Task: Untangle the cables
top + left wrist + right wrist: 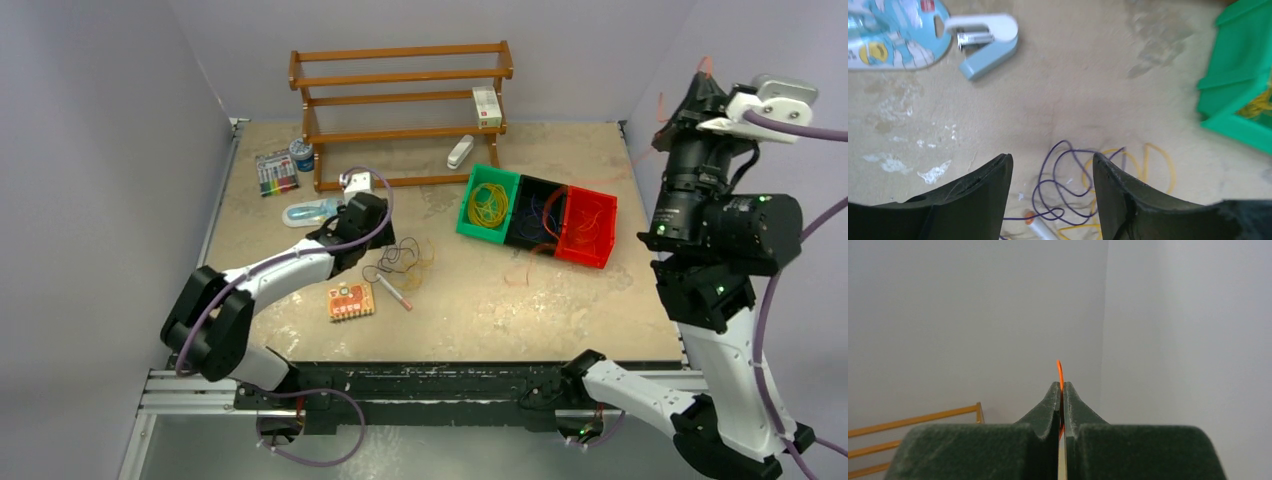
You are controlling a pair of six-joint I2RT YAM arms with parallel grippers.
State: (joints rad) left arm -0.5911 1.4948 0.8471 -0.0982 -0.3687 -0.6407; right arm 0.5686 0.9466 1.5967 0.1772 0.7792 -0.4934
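Top external shows one loose tangle of cables [402, 262] on the table [520, 300], middle-left, next to one pen [393, 292] and one orange card [350, 302]. On the left wrist view my left gripper [1052, 167] hovers just over the tangle, jaws apart and gripping nothing. Purple and yellow loops lie below it; I can't count the strands. My right gripper [1062, 390] is up high at the right, pinched tight on one orange cable [1059, 371]. Three bins sit right of the tangle, green [478, 232], black [545, 181] and red [585, 255], each with loops inside. One wooden rack [400, 97] stands at the back.
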